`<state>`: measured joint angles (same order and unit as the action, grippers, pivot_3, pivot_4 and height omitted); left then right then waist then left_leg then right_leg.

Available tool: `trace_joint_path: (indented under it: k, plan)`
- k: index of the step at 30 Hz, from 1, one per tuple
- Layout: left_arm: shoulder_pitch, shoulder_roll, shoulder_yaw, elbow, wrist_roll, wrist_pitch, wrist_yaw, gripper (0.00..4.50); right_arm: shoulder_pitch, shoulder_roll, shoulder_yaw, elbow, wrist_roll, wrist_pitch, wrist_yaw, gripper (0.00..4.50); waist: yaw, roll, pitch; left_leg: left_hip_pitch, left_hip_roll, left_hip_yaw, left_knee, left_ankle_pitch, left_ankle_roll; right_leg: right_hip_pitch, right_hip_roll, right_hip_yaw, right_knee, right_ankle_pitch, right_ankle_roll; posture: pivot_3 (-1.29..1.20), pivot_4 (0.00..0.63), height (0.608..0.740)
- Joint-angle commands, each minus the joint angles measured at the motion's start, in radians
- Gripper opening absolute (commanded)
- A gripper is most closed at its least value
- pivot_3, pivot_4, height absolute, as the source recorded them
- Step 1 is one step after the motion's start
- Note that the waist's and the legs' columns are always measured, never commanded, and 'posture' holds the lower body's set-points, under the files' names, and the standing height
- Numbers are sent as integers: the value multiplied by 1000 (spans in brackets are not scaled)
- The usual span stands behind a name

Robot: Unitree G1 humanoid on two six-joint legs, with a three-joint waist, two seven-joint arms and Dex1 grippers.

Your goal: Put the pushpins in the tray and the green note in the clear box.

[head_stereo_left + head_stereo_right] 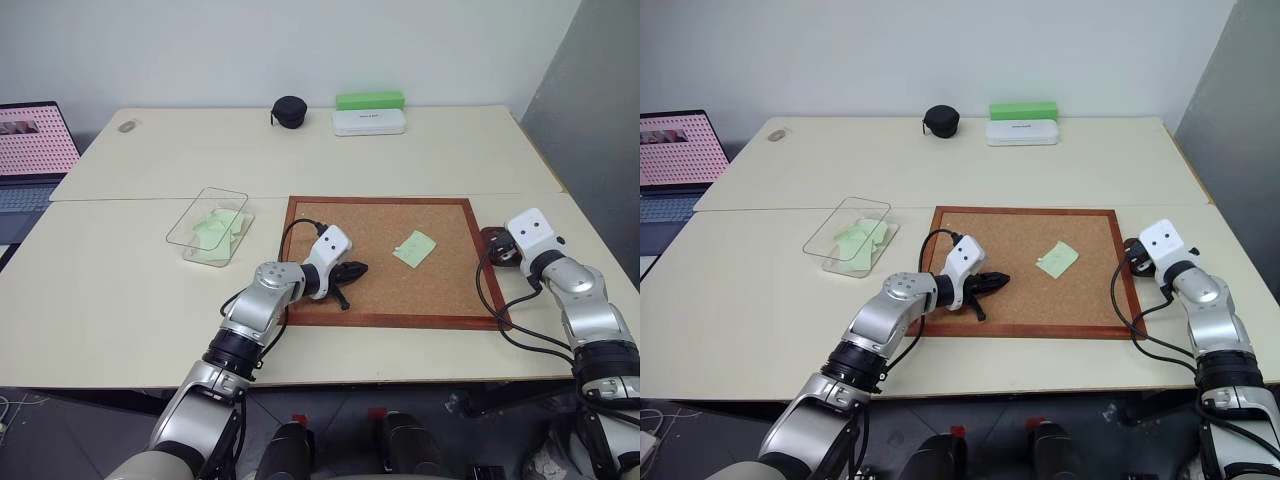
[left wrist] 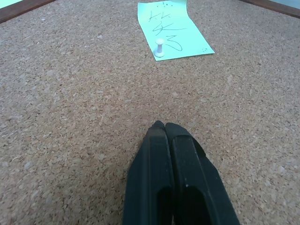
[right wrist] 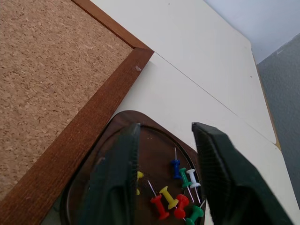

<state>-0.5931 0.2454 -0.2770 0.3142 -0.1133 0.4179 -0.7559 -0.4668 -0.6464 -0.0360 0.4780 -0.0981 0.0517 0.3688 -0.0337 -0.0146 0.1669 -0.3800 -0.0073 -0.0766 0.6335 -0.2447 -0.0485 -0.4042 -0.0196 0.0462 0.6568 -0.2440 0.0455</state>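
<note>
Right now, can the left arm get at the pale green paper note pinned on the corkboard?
Probably yes. The left gripper, shut, points across bare cork toward the pale green paper note, with nothing between them. A white pushpin stands on the note and probably has to come out first.

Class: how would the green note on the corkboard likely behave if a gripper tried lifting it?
The note looks thin, so probably light and floppy. A white pushpin stands in it, so it likely resists or tears until that comes out.
</note>
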Motion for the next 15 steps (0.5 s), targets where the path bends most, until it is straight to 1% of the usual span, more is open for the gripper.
trace_joint_path:
  k: [1, 3, 4, 7, 11, 15]
  plan:
    - [28, 6, -18, 39, 36, 34, 17, 0, -25, -8, -19, -14, -5, -18, -18, 3045, 0, 0, 0, 0, 0, 0, 0, 0, 0, 0, 0, 0, 0, 0, 0, 0, 150, 740]
    - [27, 6, -17, 41, 36, 33, 17, 0, -24, -6, -22, -21, -1, -20, -18, 3383, 0, 0, 0, 0, 0, 0, 0, 0, 0, 0, 0, 0, 0, 0, 0, 0, 150, 740]
    - [27, 5, -17, 42, 36, 32, 18, 0, -18, 8, -31, -49, 32, -14, 5, 3550, 0, 0, 0, 0, 0, 0, 0, 0, 0, 0, 0, 0, 0, 0, 0, 0, 150, 740]
    - [27, 5, -17, 41, 36, 31, 18, 0, 7, 56, -51, -157, 145, 18, 94, 3550, -2, 0, 0, 0, 0, 0, 0, 0, 0, 0, 0, 0, 0, 0, 0, 0, 150, 740]
    - [27, 4, -18, 45, 37, 27, 18, 0, 34, 112, -55, -277, 236, 93, 151, 3550, 0, 0, 0, 0, 0, 0, 0, 0, 0, 0, 0, 0, 0, 0, 0, 0, 150, 740]
    - [30, 0, -19, 41, 37, 30, 20, 0, 65, 182, -5, -425, 328, 205, 213, 3550, 1, 0, 0, 0, 0, -1, 0, 0, 0, 0, 0, -1, 0, 0, 0, 0, 150, 740]
